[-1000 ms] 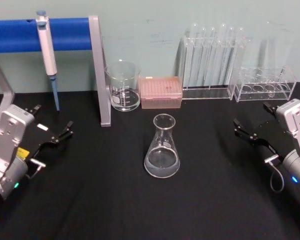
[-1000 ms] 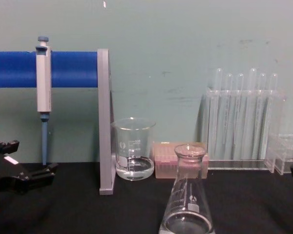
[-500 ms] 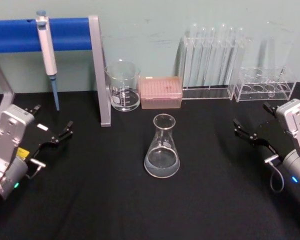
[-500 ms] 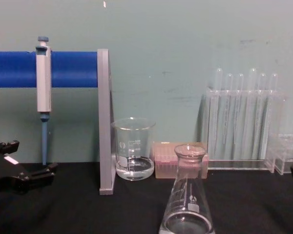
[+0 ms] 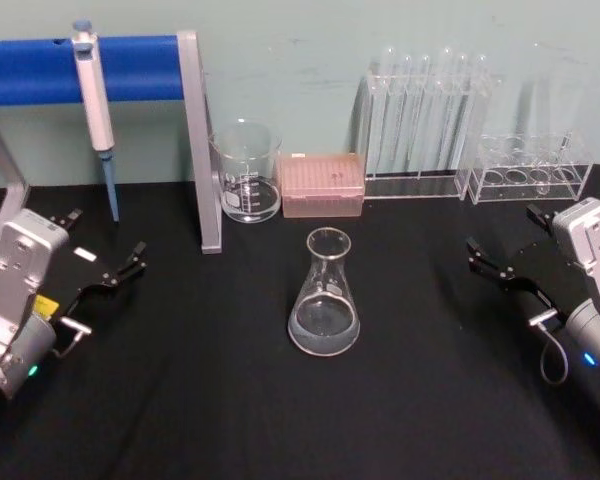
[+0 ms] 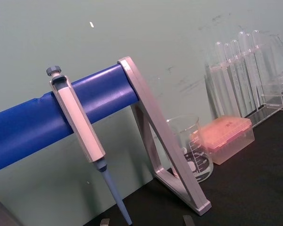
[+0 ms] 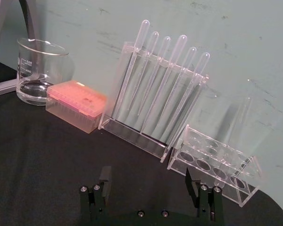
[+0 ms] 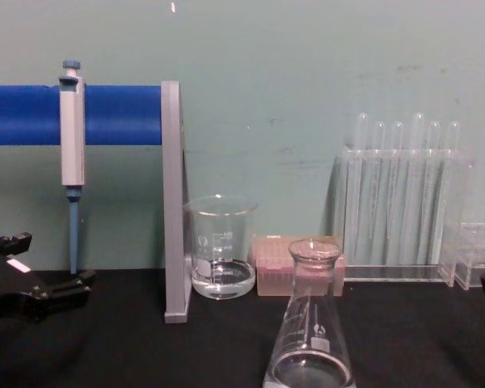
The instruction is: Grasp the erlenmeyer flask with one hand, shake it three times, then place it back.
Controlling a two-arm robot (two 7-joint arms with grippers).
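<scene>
The erlenmeyer flask [image 5: 324, 300] stands upright on the black table [image 5: 180, 400] at the centre of the head view. It is alone there with bare cloth on either side, which I judge leaves room for a sideways approach to its neck. A little clear liquid lies in its wide base. In the chest view it rises at lower centre, in front of the beaker [image 8: 221, 246] and the pink tip box [image 8: 275, 267] and apart from both. The left gripper [image 5: 102, 242] is at the lower left of the head view, fingers spread, holding nothing and pointing toward the middle. The right gripper [image 5: 504, 236] mirrors it at the right edge, and the right wrist view shows its jaws wide apart with nothing between them. Both are well apart from the flask, so no grasp has begun. The test tube rack [image 5: 420, 120] and the other glassware line the back wall, clear of the working space.
</scene>
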